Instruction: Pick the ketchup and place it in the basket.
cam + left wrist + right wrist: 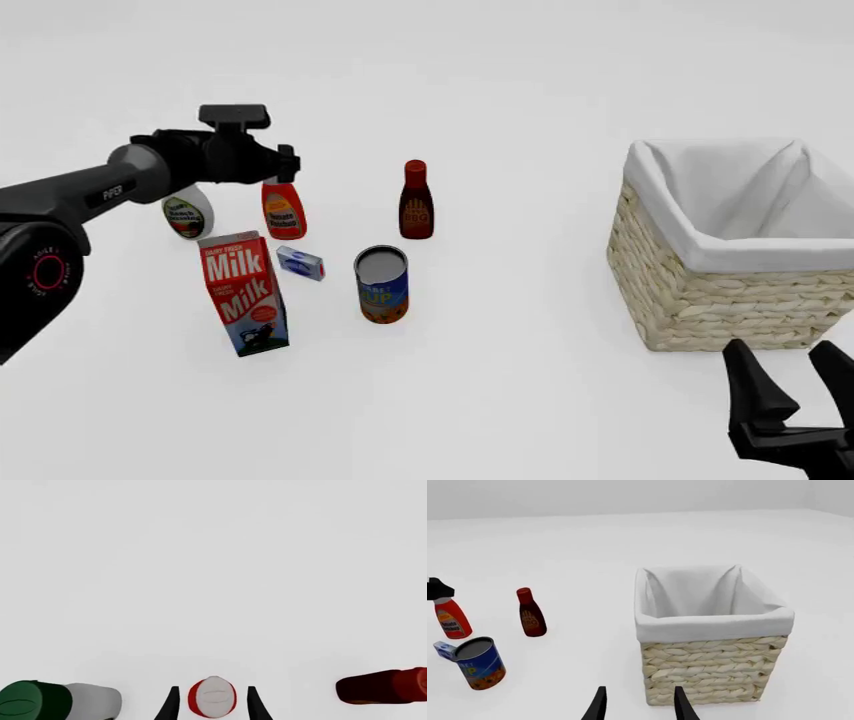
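Note:
The ketchup stands upright at the left of the table, a red-orange bottle with a yellow label. My left gripper hangs over its top, open. In the left wrist view the white cap of the ketchup sits between the two dark fingertips, with a small gap on each side. The basket, woven wicker with white lining, stands at the right. My right gripper is open low in front of the basket, holding nothing. The right wrist view also shows the ketchup far off.
Beside the ketchup stand a white bottle with a green cap and a dark red-brown bottle. In front of it are a milk carton, a small blue box and a can.

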### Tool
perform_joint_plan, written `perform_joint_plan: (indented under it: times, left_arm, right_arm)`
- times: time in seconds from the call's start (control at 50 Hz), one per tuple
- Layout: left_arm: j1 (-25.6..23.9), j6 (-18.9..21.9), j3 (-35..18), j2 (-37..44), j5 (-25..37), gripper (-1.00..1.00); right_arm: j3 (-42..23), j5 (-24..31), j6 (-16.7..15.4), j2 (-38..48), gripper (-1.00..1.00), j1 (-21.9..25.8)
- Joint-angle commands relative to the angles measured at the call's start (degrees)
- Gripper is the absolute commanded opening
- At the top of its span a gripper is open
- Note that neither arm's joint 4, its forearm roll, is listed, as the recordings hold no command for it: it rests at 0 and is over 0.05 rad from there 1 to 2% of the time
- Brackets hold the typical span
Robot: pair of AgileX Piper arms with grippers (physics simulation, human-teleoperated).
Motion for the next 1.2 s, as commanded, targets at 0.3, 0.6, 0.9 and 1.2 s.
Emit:
perform_joint_plan:
  times: [0.3,0.6,0.9,1.2]
  left_arm:
    - [-0.5,-0.4,0.5,1.1,-0.9,1.00]
    - [-0.9,0.0,-0.3,-0.2,-0.2,-1.00]
    - [-0.9,0.7,-0.8,-3.8,1.6,-1.00]
    - [-1.4,1.0,0.4,-8.4,2.7,-1.00]
  right_arm:
    - [0.0,0.6,0.1,-0.6,1.00,-0.2]
    - [0.0,1.4,0.0,-1.5,1.00,-0.4]
    - [0.0,3.2,-0.1,-4.0,1.00,-0.5]
    - [0.0,4.9,-0.5,-6.6,1.00,-0.7]
